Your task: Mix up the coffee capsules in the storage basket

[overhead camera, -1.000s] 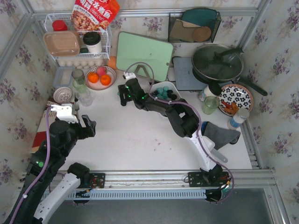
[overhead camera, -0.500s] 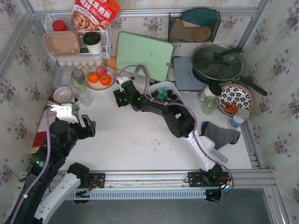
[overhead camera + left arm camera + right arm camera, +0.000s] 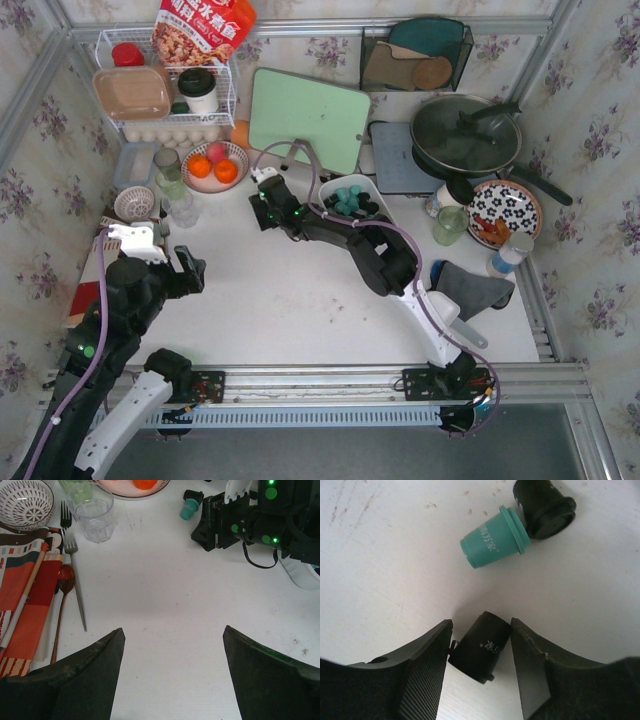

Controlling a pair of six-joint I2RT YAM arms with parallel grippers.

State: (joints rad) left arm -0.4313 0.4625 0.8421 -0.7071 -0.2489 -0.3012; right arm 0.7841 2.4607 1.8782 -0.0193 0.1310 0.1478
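The white storage basket (image 3: pixel 328 185) stands mid-table behind my right arm and holds teal and black coffee capsules (image 3: pixel 347 196). Left of it, my right gripper (image 3: pixel 262 196) is down at the table. In the right wrist view its jaws (image 3: pixel 481 626) are open but close around a black capsule (image 3: pixel 482 645) lying tilted on the table, the right finger touching its corner. A teal capsule (image 3: pixel 492 540) and another black capsule (image 3: pixel 544 507) lie on their sides just beyond. My left gripper (image 3: pixel 172 632) hovers open and empty over bare table at the near left.
A bowl of oranges (image 3: pixel 215 165), a glass (image 3: pixel 180 205) and a patterned bowl (image 3: pixel 133 203) sit left of the right gripper. Cutlery (image 3: pixel 75 580) lies on a striped cloth (image 3: pixel 25 605). A green cutting board (image 3: pixel 308 118) and a lidded pan (image 3: pixel 467 135) stand behind.
My right arm has lowered to the table, and its jaws have narrowed around the black capsule. The left arm has not moved.
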